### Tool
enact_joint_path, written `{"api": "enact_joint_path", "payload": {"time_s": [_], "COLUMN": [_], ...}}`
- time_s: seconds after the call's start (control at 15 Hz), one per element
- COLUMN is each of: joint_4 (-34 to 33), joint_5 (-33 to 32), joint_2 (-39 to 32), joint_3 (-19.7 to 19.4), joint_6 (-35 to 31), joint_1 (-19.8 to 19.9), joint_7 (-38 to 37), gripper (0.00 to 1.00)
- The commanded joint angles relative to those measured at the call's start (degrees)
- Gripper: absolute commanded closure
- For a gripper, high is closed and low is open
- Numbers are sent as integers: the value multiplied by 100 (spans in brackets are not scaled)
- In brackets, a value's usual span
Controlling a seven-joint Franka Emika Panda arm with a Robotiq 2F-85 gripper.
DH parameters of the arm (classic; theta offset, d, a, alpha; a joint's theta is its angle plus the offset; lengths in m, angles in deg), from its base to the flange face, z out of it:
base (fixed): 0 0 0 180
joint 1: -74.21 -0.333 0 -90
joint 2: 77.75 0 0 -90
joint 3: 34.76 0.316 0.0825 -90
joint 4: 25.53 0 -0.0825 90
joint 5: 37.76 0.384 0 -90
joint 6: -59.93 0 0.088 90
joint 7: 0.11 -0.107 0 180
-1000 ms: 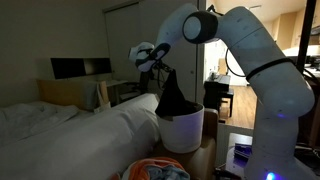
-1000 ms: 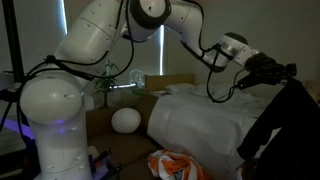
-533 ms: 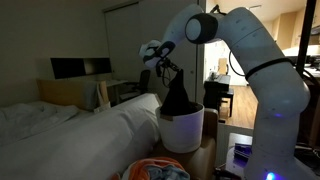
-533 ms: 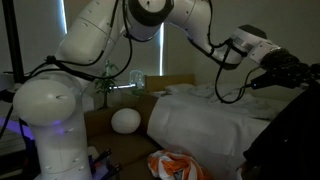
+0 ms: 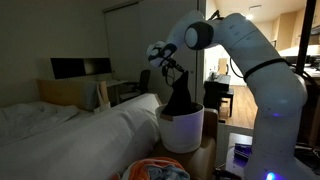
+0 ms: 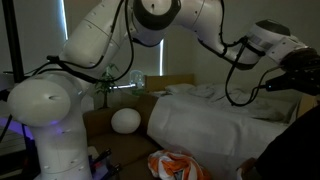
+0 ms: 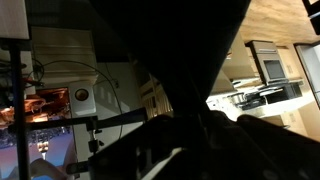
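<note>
In the first exterior view my gripper (image 5: 172, 69) (image 6: 302, 76) is shut on the top of a black cloth (image 5: 180, 98). The cloth hangs straight down from the jaws, and its lower end lies inside a white round bin (image 5: 184, 133) beside the bed. Near the right edge of the second, the cloth (image 6: 290, 148) shows as a dark mass reaching to the bottom corner. In the wrist view the black cloth (image 7: 170, 55) fills the middle of the picture. The fingers there are too dark to make out.
A bed with white covers (image 5: 75, 125) (image 6: 200, 115) lies next to the bin. An orange patterned bundle (image 5: 155, 170) (image 6: 180, 164) sits low in front. A white ball (image 6: 125, 120) rests by the bed. A dark screen (image 5: 80, 68) and a chair (image 5: 218, 96) stand behind.
The gripper has moved sideways over the bin with the cloth. The cloth now hangs lower into the bin. The jaws have stayed shut.
</note>
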Motion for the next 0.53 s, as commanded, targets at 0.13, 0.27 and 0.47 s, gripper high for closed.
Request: {"api": "enact_joint_path", "payload": {"time_s": [0.13,0.27,0.47], "joint_4": [-811,-1031,-1333], "joint_5": [480,692,1055], "joint_2": [-897,-1164,-1460], "joint_3": [-59,-86,-185], "joint_6": [261,290,403], "joint_1": [102,154,274], "joint_7": [552,657,788], "gripper": [95,95,95]}}
